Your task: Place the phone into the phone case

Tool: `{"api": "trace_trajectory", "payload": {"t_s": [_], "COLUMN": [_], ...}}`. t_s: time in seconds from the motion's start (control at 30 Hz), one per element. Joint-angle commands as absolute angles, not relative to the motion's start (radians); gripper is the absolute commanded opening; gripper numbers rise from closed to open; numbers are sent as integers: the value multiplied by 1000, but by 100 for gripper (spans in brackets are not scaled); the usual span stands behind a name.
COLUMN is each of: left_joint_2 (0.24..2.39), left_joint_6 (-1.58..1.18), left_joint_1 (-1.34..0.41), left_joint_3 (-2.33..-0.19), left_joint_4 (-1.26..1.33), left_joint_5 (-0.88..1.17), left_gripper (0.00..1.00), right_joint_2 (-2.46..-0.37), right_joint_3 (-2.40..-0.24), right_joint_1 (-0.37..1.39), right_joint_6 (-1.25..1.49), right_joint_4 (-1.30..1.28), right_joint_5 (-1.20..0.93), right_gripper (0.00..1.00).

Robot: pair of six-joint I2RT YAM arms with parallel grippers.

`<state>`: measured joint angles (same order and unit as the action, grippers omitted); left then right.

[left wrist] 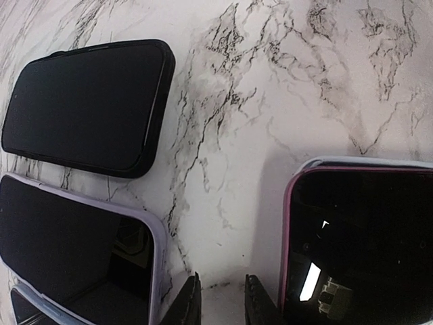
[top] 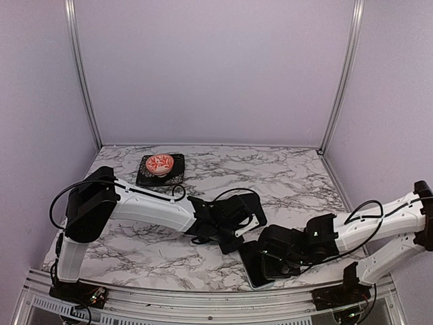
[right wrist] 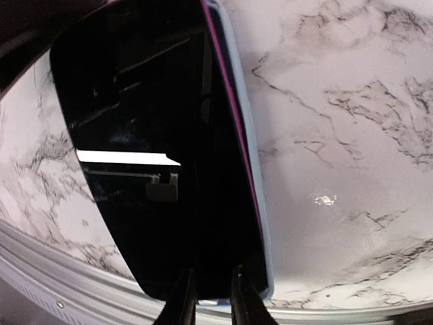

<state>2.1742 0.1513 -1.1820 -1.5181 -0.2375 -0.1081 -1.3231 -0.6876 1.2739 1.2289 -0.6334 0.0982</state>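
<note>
- Nearest us, the right gripper [right wrist: 208, 298] hovers over the near end of the phone [right wrist: 155, 156]; its jaws stand only a narrow slit apart and grip nothing we can see.
- The phone lies at the near edge of the table [top: 291, 183], right of centre — its glossy black glass lies on a pale phone case [right wrist: 252, 169], not yet seated.
- The left gripper [left wrist: 222, 301] hangs over bare marble, jaws also nearly closed and empty, between a lilac-rimmed phone [left wrist: 74, 250] and the pink-edged one.
- A matte black phone [left wrist: 88, 105] with rounded corners lies farther off.
- To finish well, we judge — press each corner flat and evenly until the soft rim wraps the glass.
</note>
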Motion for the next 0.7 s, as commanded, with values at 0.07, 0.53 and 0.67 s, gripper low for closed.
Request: {"api": "trace_trajectory", "payload": {"t_s": [0.07,0.53,0.67], "left_joint_2": [2039,1829,1833], "left_joint_6": [22,-150,-145], "left_joint_1": [-1123,-1046,-1046], "left_joint_3": [-1539,-1367,-1363], "left_joint_4": [-261,-201,-200], "left_joint_5": [-251,-240,-238], "left_gripper": [27,34,34], "right_joint_2": [-1299,-1585,-1616], "right_joint_3": [-822,-1026,-1054], "right_joint_1": [1222,1104,1106], "right_joint_6": [1112,819,781], "right_joint_4": [-783,-907,-868], "right_joint_5": [135,58,28], "right_gripper": [48,97,98]}}
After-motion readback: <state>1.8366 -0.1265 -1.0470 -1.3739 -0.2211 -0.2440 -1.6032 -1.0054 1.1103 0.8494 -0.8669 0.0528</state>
